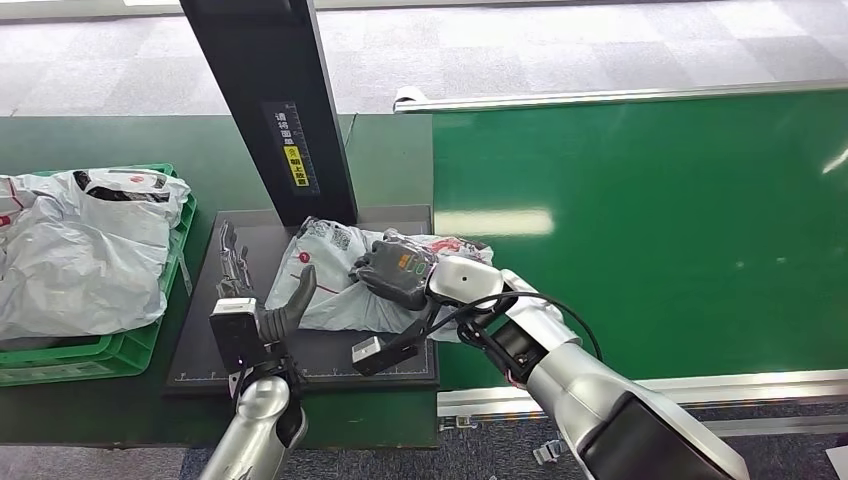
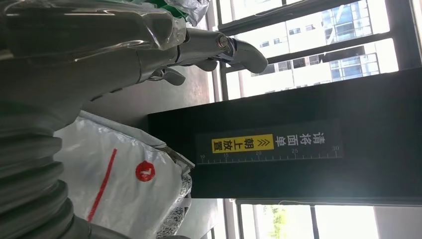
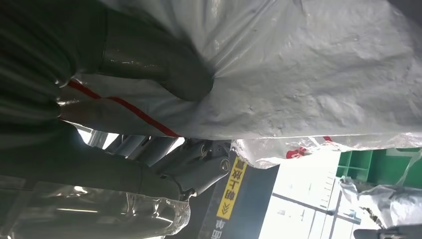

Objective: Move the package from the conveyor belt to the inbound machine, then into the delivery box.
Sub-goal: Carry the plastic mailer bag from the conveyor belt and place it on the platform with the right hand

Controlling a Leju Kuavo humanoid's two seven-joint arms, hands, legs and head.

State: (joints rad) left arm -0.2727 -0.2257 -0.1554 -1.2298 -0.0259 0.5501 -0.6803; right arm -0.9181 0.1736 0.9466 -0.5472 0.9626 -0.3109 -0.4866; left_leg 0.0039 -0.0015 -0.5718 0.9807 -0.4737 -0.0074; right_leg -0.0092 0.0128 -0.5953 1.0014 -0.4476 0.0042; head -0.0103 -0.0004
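Note:
The package (image 1: pixel 335 290), a crumpled white plastic bag with red print, lies on the black platform (image 1: pixel 300 365) of the inbound machine, in front of its dark column (image 1: pixel 280 110). My right hand (image 1: pixel 400 270) grips the package's right end; in the right wrist view its thumb (image 3: pixel 154 64) presses into the package (image 3: pixel 308 74) with the fingers (image 3: pixel 189 169) on the other side. My left hand (image 1: pixel 255 300) hovers over the platform just left of the package, fingers spread and holding nothing. In the left wrist view the left hand (image 2: pixel 99 55) is beside the package (image 2: pixel 124 184).
A green crate (image 1: pixel 120 350) at the left holds several white bagged parcels (image 1: pixel 80 250). The green conveyor belt (image 1: pixel 650 230) spreads to the right of the platform. The column carries a yellow label (image 1: pixel 296 165).

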